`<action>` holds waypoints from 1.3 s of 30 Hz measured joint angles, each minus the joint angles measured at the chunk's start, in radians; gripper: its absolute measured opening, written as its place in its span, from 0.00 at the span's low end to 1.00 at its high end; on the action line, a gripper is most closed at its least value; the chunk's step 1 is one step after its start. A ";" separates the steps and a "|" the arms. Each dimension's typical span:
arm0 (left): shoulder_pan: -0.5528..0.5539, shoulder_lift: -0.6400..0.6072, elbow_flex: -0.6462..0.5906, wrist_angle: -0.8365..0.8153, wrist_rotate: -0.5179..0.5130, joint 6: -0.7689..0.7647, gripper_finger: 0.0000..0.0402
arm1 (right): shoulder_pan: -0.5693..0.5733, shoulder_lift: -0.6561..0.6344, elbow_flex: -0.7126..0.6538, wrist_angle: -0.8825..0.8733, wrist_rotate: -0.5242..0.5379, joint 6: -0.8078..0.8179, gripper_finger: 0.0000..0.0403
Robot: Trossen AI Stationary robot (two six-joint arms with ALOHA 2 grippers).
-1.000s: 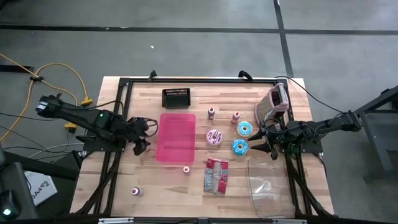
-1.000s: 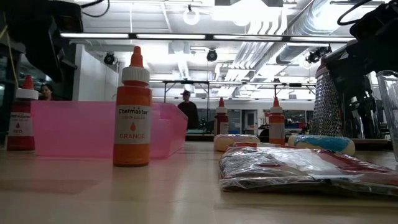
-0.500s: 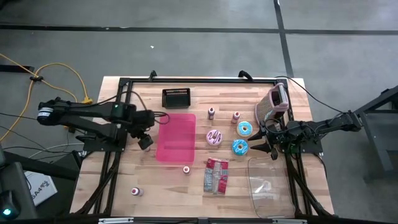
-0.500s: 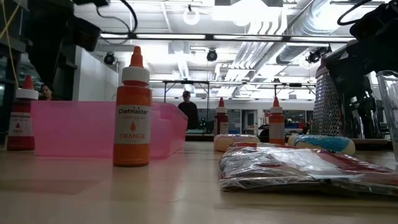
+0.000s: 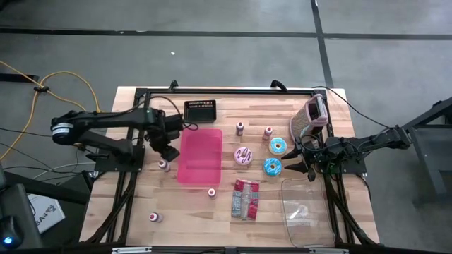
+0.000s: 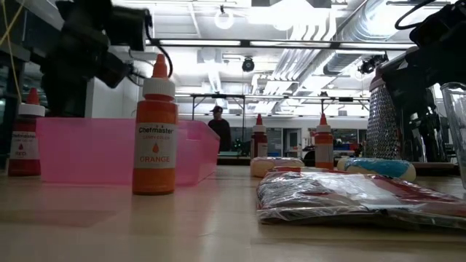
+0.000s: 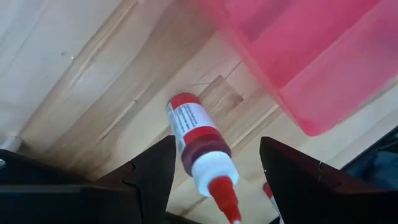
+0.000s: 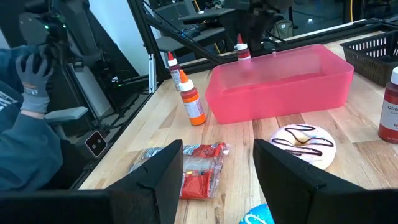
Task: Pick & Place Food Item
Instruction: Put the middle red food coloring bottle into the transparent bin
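Note:
A white donut with chocolate stripes (image 5: pixel 244 156) (image 8: pixel 303 143), two blue donuts (image 5: pixel 277 146) (image 5: pixel 272 166) and a red-and-silver food packet (image 5: pixel 245 197) (image 8: pixel 189 168) lie on the wooden table, right of a pink tray (image 5: pixel 200 155). My left gripper (image 5: pixel 168 149) (image 7: pixel 214 186) hangs open over the table at the tray's left edge. A small red bottle (image 7: pixel 196 146) (image 5: pixel 163 165) stands on the table below it, untouched. My right gripper (image 5: pixel 295 166) (image 8: pixel 217 186) waits open and level at the right, beside the nearer blue donut.
Small bottles (image 5: pixel 240 128) (image 5: pixel 268 132) (image 5: pixel 211 192) (image 5: pixel 153 217) stand about the table. A black basket (image 5: pixel 200 111) sits at the far edge, a grater (image 5: pixel 314 116) at the far right, a clear container (image 5: pixel 307 208) at the near right. A person's gloved hand (image 8: pixel 31 68) shows beyond the table.
My left gripper has swung toward the table's far edge and a little toward the pink tray, turning as it went and tipping downward. It has stayed open. The red bottle it covered now shows standing by the tray's left side.

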 joint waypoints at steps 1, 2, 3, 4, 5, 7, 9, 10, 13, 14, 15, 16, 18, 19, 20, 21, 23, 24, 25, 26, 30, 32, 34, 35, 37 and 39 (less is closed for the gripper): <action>0.012 0.015 0.000 -0.004 0.006 0.010 0.57 | 0.000 0.000 0.000 0.000 0.000 0.000 0.45; 0.023 0.031 0.000 -0.007 0.011 0.019 0.57 | 0.000 0.000 0.000 0.000 0.000 0.000 0.45; 0.034 0.046 0.000 -0.007 0.018 0.025 0.57 | 0.000 0.000 0.000 0.000 0.000 0.000 0.45; 0.044 0.060 0.000 -0.009 0.025 0.033 0.57 | 0.000 0.000 0.000 0.000 0.000 0.000 0.45; 0.055 0.075 0.000 -0.014 0.032 0.043 0.57 | 0.000 0.000 0.000 0.000 0.000 0.000 0.45; 0.075 0.110 0.000 -0.021 0.051 0.061 0.57 | 0.000 0.000 0.000 0.000 0.000 0.000 0.45; 0.089 0.143 0.000 -0.026 0.065 0.073 0.57 | 0.000 0.000 0.000 0.000 0.000 0.000 0.45; 0.094 0.159 0.000 -0.030 0.074 0.077 0.57 | 0.000 0.000 0.000 0.000 0.000 0.000 0.45; 0.100 0.198 0.000 -0.029 0.098 0.090 0.57 | 0.000 0.000 0.000 0.000 0.000 0.000 0.45; 0.100 0.207 0.000 -0.029 0.107 0.095 0.57 | 0.000 0.000 0.000 0.000 0.000 0.000 0.45; 0.100 0.213 0.000 -0.029 0.112 0.098 0.57 | 0.000 0.000 0.000 0.000 0.000 0.000 0.45; 0.100 0.219 0.000 -0.029 0.116 0.099 0.57 | 0.000 0.000 0.000 0.000 0.000 0.000 0.45; 0.100 0.224 0.000 -0.029 0.128 0.100 0.57 | 0.000 0.000 0.000 0.000 0.000 0.000 0.45; 0.100 0.224 0.000 -0.031 0.136 0.100 0.57 | 0.000 0.000 0.000 0.000 0.000 0.000 0.45; 0.100 0.225 0.000 -0.035 0.143 0.100 0.57 | 0.000 0.000 0.000 0.000 0.000 0.000 0.45; 0.100 0.225 0.000 -0.039 0.148 0.100 0.57 | 0.000 0.000 0.000 0.000 0.000 0.000 0.45; 0.099 0.225 0.000 -0.047 0.149 0.100 0.57 | 0.000 0.000 0.000 0.000 0.000 0.000 0.45; 0.099 0.225 0.000 -0.052 0.146 0.100 0.57 | 0.000 0.000 0.000 0.000 0.000 0.000 0.45; 0.099 0.225 0.000 -0.056 0.142 0.099 0.57 | 0.000 0.000 0.000 0.000 0.000 0.000 0.45; 0.099 0.225 0.000 -0.057 0.136 0.099 0.57 | 0.000 0.000 0.000 0.000 0.000 0.000 0.45; 0.095 0.232 0.000 -0.055 0.104 0.093 0.57 | 0.000 0.000 0.000 0.000 0.000 0.000 0.45; 0.091 0.246 0.000 -0.055 0.098 0.088 0.57 | 0.000 0.000 0.000 0.000 0.000 0.000 0.45; 0.084 0.265 0.000 -0.055 0.102 0.088 0.57 | 0.000 0.000 0.000 0.000 0.000 0.000 0.45; 0.080 0.276 0.000 -0.054 0.102 0.089 0.57 | 0.000 0.000 0.000 0.000 0.000 0.000 0.45; 0.074 0.295 0.000 -0.054 0.104 0.093 0.57 | 0.000 0.000 0.000 0.000 0.000 0.000 0.45; 0.070 0.311 0.000 -0.055 0.114 0.093 0.57 | 0.000 0.000 0.000 0.000 0.000 0.000 0.45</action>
